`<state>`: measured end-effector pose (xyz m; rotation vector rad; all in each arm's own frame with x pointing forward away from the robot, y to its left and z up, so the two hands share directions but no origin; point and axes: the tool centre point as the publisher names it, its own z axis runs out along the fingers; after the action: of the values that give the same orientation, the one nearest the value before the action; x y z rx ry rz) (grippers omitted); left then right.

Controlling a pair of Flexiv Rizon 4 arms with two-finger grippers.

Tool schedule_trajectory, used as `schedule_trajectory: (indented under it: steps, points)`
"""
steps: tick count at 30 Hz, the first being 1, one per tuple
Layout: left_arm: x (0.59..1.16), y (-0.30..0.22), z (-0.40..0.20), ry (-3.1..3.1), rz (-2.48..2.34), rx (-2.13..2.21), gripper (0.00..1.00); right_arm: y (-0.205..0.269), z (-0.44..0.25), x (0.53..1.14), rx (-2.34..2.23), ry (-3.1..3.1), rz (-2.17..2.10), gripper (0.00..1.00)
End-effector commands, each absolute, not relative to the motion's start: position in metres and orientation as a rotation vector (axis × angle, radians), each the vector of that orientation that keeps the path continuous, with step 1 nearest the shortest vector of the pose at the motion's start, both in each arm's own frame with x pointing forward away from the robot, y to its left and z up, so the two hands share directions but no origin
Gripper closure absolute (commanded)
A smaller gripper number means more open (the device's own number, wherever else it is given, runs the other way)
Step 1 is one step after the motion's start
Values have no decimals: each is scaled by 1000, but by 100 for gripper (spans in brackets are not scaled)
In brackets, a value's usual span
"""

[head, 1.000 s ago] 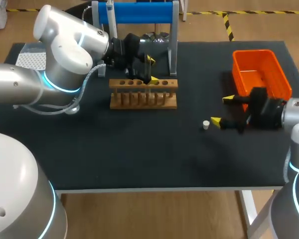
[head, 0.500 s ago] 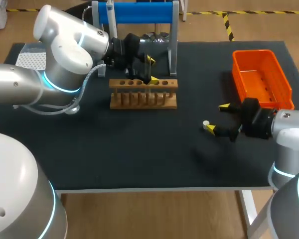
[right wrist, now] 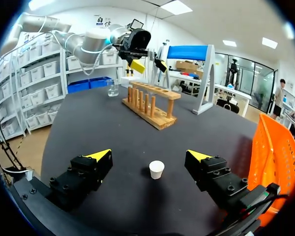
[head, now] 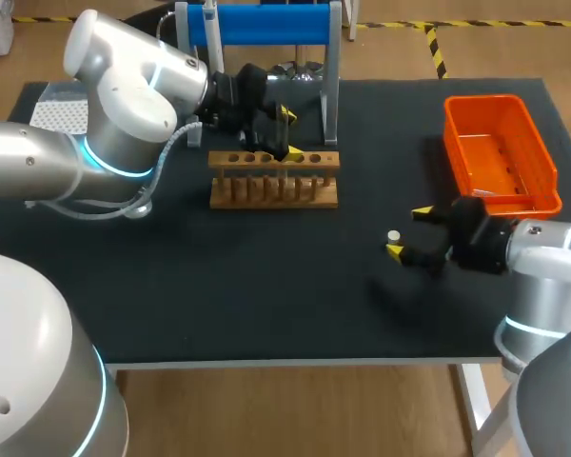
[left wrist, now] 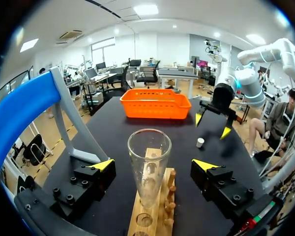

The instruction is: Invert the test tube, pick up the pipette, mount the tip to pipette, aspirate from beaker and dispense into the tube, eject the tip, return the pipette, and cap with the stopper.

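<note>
A clear glass test tube [left wrist: 149, 164] stands upright, mouth up, in the wooden rack [head: 274, 179] [left wrist: 146, 219]. My left gripper [head: 289, 132] [left wrist: 154, 164] is open around it, its fingers well clear of the glass on both sides. A small white stopper [head: 393, 237] [right wrist: 157, 169] sits on the black mat. My right gripper [head: 409, 232] [right wrist: 148, 155] is open and low over the mat, and the stopper lies just ahead of the gap between its fingers, touched by neither. The pipette is not clearly visible.
An orange basket [head: 500, 143] [right wrist: 275, 147] stands at the right, close behind my right wrist. A blue-topped stand [head: 257, 24] rises just behind the rack. A glass beaker [right wrist: 113, 88] stands beyond the rack's far end. A white perforated box [head: 57, 114] sits at the far left.
My right gripper has come down toward the mat beside the stopper, with little sideways movement. The left arm and the tube have stayed still.
</note>
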<state>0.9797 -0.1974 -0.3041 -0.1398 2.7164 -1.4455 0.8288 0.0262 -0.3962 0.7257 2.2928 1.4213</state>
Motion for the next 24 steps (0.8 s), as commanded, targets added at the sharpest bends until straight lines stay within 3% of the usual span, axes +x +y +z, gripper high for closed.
schedule_trajectory:
  steps: [1, 7, 12, 13, 15, 24]
  points:
    - [981, -198, -304, 2720, -1443, -139, 0, 30, -402, 832, 735, 2297, 1411, 0]
    - [981, -198, -304, 2720, -1443, -139, 0, 32, -407, 835, 750, 2304, 1402, 0]
    - [981, -198, -304, 2720, -1443, -139, 0, 33, -413, 837, 761, 2310, 1396, 12]
    - [981, -198, -304, 2720, -1443, -139, 0, 34, -414, 837, 764, 2313, 1392, 22]
    - [981, -198, -304, 2720, -1443, -139, 0, 33, -416, 838, 768, 2315, 1389, 29]
    - [981, -198, -304, 2720, -1443, -139, 0, 35, -422, 841, 785, 2325, 1376, 33]
